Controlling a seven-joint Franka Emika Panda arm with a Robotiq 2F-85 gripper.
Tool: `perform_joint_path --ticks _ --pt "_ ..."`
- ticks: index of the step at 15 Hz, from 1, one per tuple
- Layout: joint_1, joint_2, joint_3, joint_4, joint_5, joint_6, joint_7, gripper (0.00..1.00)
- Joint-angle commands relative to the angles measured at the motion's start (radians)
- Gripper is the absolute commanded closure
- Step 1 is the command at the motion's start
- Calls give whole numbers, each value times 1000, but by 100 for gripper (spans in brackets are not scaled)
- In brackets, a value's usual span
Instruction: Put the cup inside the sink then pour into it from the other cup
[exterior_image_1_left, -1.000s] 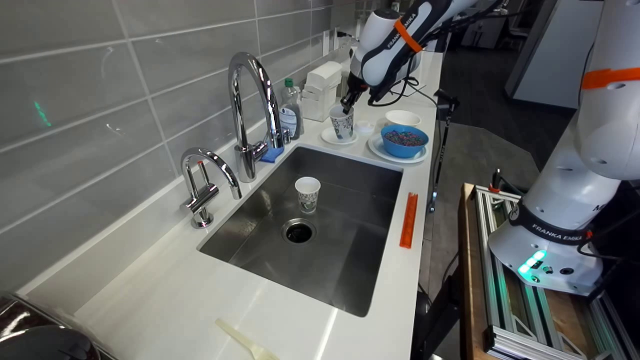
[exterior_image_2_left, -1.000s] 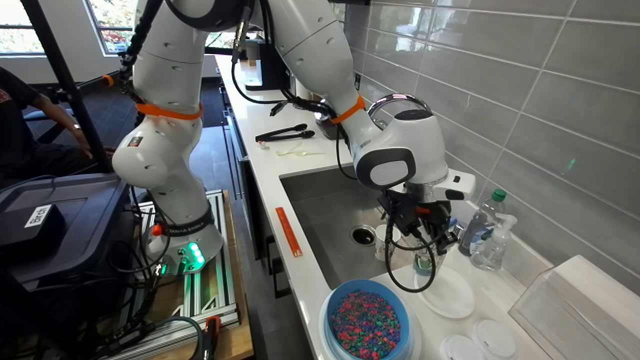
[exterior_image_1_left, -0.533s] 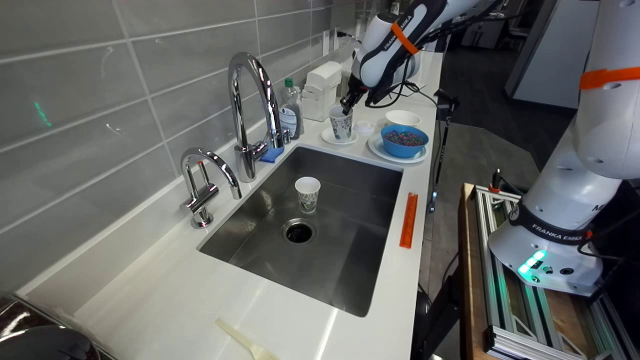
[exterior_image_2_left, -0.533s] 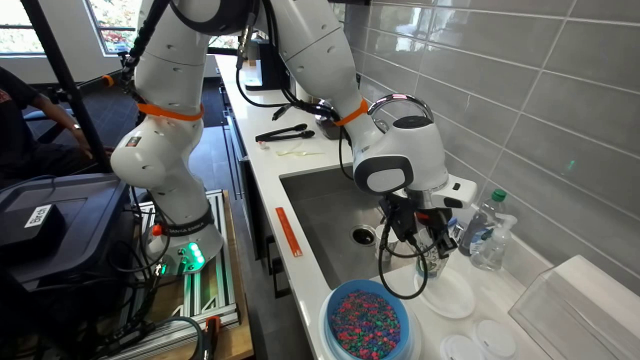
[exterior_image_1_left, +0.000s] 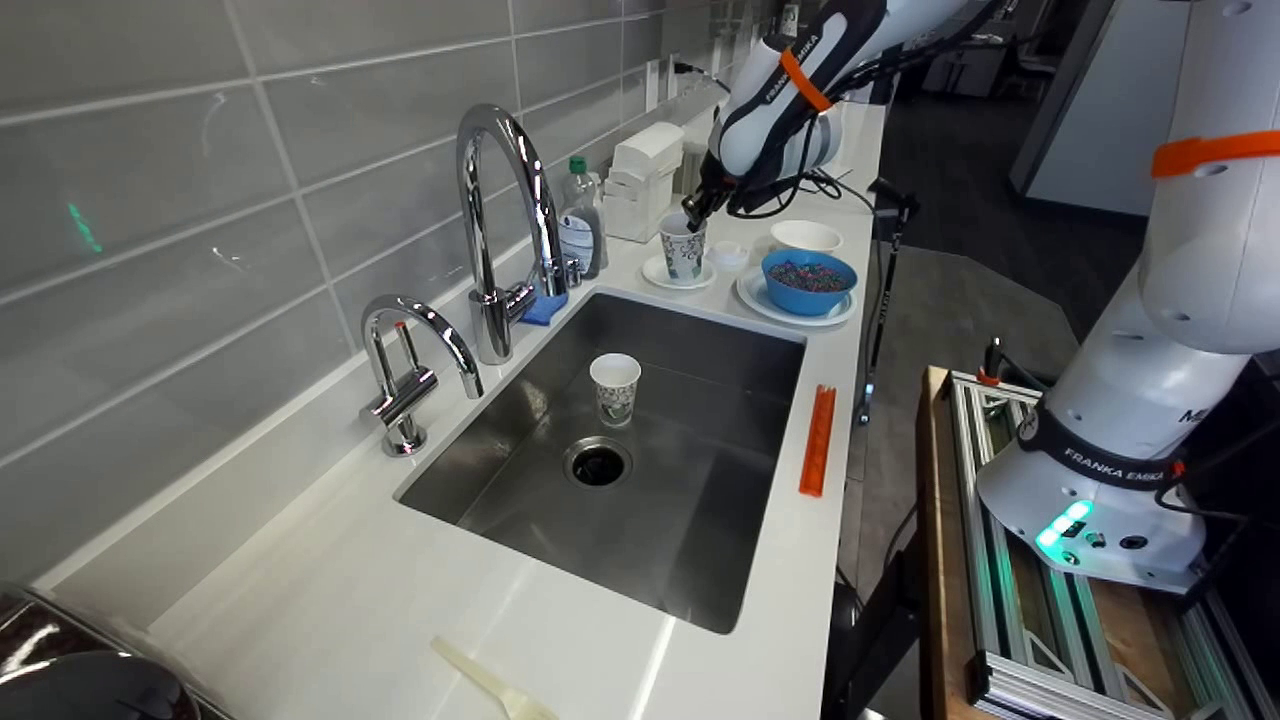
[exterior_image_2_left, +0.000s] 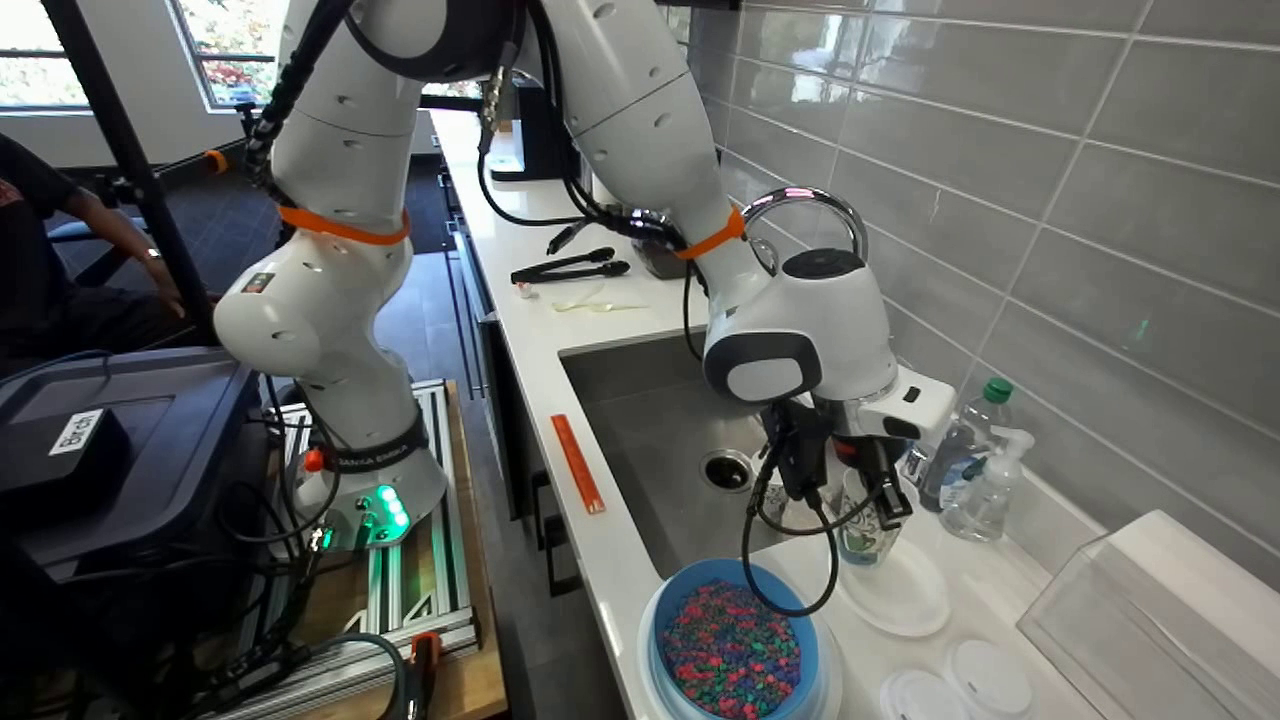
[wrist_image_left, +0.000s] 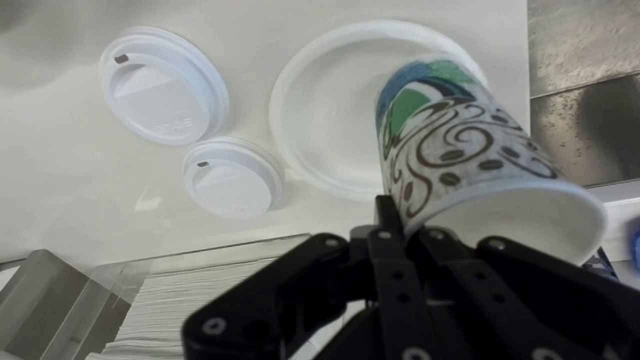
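A pale paper cup with a leafy pattern (exterior_image_1_left: 615, 392) (exterior_image_2_left: 776, 503) stands upright in the steel sink (exterior_image_1_left: 690, 520), just beyond the drain. In an exterior view it is mostly hidden behind the hand. The other cup (exterior_image_1_left: 685, 256), white with swirls and a green-blue base, is over a white plate (exterior_image_1_left: 655, 276) behind the sink; I cannot tell whether it touches the plate. My gripper (wrist_image_left: 404, 225) is shut on this cup's rim (wrist_image_left: 455, 145), one finger outside the wall and one inside. The gripper also shows in both exterior views (exterior_image_1_left: 692, 218) (exterior_image_2_left: 893, 508). The cup's contents are hidden.
A blue bowl of coloured bits (exterior_image_2_left: 735, 640) stands on a plate beside the gripped cup. White lids (wrist_image_left: 160, 95), a napkin holder (exterior_image_1_left: 640, 185) and soap bottles (exterior_image_1_left: 580, 220) are close by. A tall tap (exterior_image_1_left: 490, 230) arches over the sink edge. An orange strip (exterior_image_1_left: 817, 440) lies on the counter.
The wrist and hand have turned and lowered slightly, and the arm's links have shifted a little. The gripped cup has moved only slightly. The cup in the sink has not moved.
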Motion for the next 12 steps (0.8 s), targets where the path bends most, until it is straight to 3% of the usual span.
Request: perform_joint_path --ticks 1,12 --pt "-68 18 69 2 62 42 -19 99" --pt "-161 50 138 14 85 69 -6 99"
